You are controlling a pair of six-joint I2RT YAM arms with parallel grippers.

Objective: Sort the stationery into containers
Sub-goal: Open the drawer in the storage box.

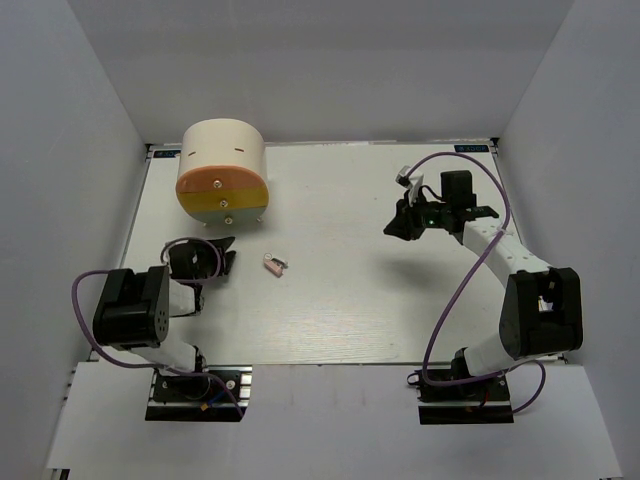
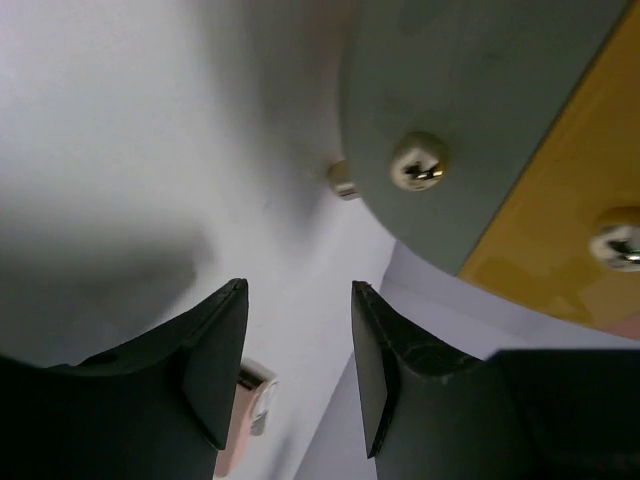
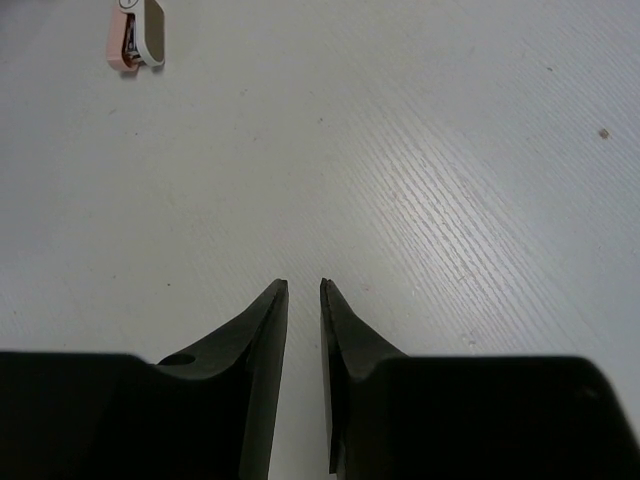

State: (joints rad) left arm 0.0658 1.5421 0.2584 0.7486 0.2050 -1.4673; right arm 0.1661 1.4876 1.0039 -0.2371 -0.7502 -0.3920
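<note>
The container, a cream drum-shaped organiser point(image 1: 222, 170) with an orange and yellow front, stands at the back left. In the left wrist view its front point(image 2: 560, 210) fills the upper right, with a metal knob point(image 2: 418, 163) on it. One piece of stationery shows, a small pink-and-white clip point(image 1: 274, 264) lying mid-table. My left gripper point(image 1: 222, 255) hovers just below the organiser, left of the clip. It is open point(image 2: 298, 285) and empty, and the clip point(image 2: 252, 395) peeks out behind its left finger. My right gripper point(image 1: 395, 226) hangs over the right half of the table. Its jaws point(image 3: 303, 282) stand a narrow gap apart with nothing between them, and the clip point(image 3: 137, 33) lies far ahead.
White walls point(image 1: 80, 150) enclose the table on the left, back and right. Purple cables point(image 1: 450, 290) loop beside each arm.
</note>
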